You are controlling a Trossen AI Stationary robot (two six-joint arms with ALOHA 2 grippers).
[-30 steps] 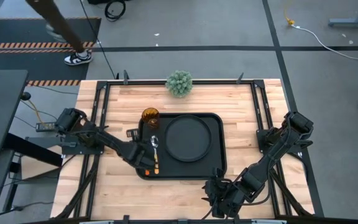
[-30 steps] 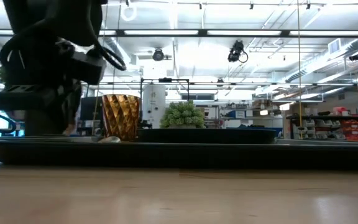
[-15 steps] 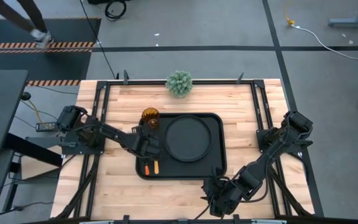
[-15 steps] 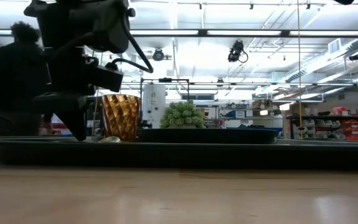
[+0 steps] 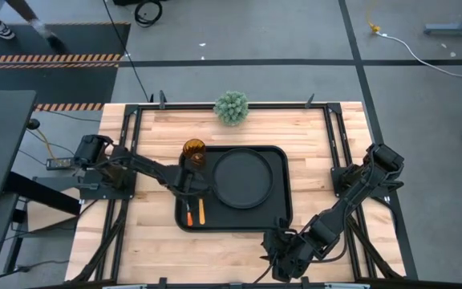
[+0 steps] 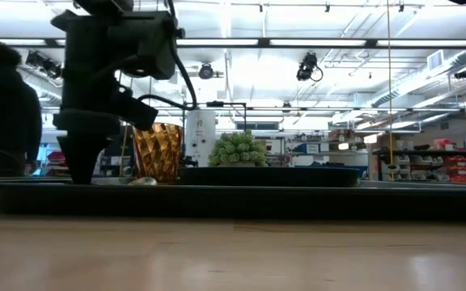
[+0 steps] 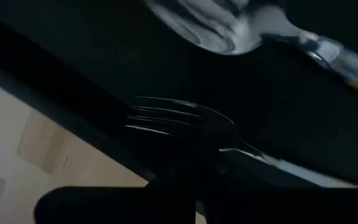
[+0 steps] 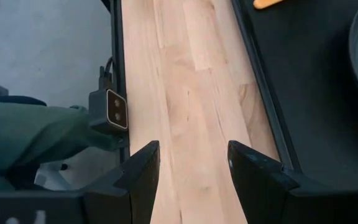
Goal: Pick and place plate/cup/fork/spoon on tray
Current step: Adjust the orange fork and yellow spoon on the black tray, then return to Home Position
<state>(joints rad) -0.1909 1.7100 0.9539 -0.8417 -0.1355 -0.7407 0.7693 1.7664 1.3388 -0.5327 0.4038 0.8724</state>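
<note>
The black tray [image 5: 275, 217] lies mid-table with the round black plate [image 5: 243, 178] on its right part. The amber cup [image 5: 193, 151] stands in the tray's far left corner. The fork [image 5: 188, 214] and spoon [image 5: 201, 213] lie side by side on the tray's left part, handles toward the near edge. My left gripper [image 5: 192, 189] is shut and points down over their metal ends. Its wrist view shows the fork's tines [image 7: 166, 115] and the spoon's bowl [image 7: 213, 28] flat on the tray. My right gripper [image 5: 283, 255] waits open near the table's front edge. My left gripper [image 7: 194, 183] stands shut, from above, right over the fork's neck [image 7: 247, 152]. The fingers themselves hide that spot, so I cannot tell whether they touch the fork. The fork lies flat on the tray.
A green spiky plant [image 5: 231, 107] sits at the table's far edge. Bare wood [image 8: 191, 93] lies left of the tray and along the front under my right gripper [image 8: 188, 165]. A person [image 6: 6, 113] stands in the room beyond the table.
My left gripper has gone from over the fork toward the table's far edge, along the tray's left part, rolling its wrist and staying shut. Both handles now show, and the spoon's bowl is hidden under it in the high view.
</note>
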